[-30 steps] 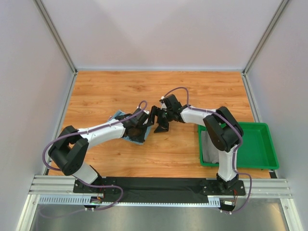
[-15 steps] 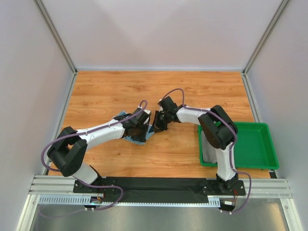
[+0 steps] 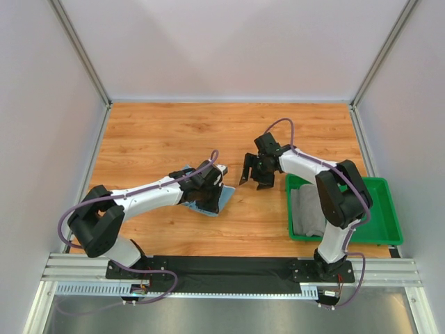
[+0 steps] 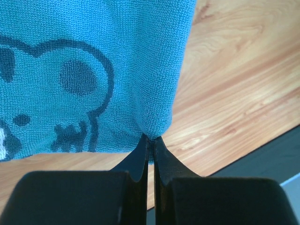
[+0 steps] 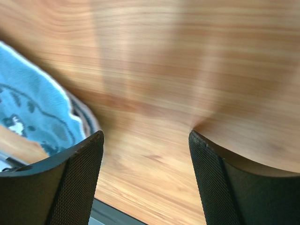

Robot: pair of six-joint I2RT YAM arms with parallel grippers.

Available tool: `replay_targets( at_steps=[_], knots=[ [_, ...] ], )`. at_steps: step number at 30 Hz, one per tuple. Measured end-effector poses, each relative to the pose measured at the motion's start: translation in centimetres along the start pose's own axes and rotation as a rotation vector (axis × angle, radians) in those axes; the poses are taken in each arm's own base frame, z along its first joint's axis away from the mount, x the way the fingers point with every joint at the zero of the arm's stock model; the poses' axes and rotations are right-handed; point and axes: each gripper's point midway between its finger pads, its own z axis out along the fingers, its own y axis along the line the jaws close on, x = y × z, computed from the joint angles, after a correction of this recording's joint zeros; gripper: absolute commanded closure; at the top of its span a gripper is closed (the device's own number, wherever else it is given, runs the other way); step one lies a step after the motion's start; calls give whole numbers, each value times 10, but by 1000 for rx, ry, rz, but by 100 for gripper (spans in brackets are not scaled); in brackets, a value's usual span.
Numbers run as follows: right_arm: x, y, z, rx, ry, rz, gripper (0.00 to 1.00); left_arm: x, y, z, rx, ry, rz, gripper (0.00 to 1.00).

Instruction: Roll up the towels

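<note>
Blue towel [image 4: 117, 56] in left hand [image 4: 151, 139]

The top view gives you bright, even, diffuse light. The worktop [image 3: 160, 132] carries only soft, faint shadows beneath the arms [image 3: 149, 193]. In the left wrist view the weave of the light blue towel [image 4: 70, 70] is sharp, while the left hand [image 4: 151, 140] reads as a dark, underexposed silhouette. In the right wrist view blur smears the wood grain and the towel. Only the mesh-textured fingers [image 5: 75, 187] of the right hand [image 5: 146, 133] are crisp.
</note>
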Motion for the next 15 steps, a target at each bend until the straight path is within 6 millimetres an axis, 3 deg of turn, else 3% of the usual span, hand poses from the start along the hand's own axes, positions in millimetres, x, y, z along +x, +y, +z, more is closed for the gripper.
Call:
replay_targets(
  at_steps=[5, 11, 15],
  knots=[
    [-7, -20, -26, 54, -47, -5, 25, 2, -13, 0, 60, 15, -22, 100],
    [-11, -7, -57, -4, -105, -53, 26, 1, -30, 1, 138, 34, -74, 100],
    [-2, 2, -62, -68, -87, -83, 26, 0, -40, 2, 186, 41, -107, 100]
  ],
)
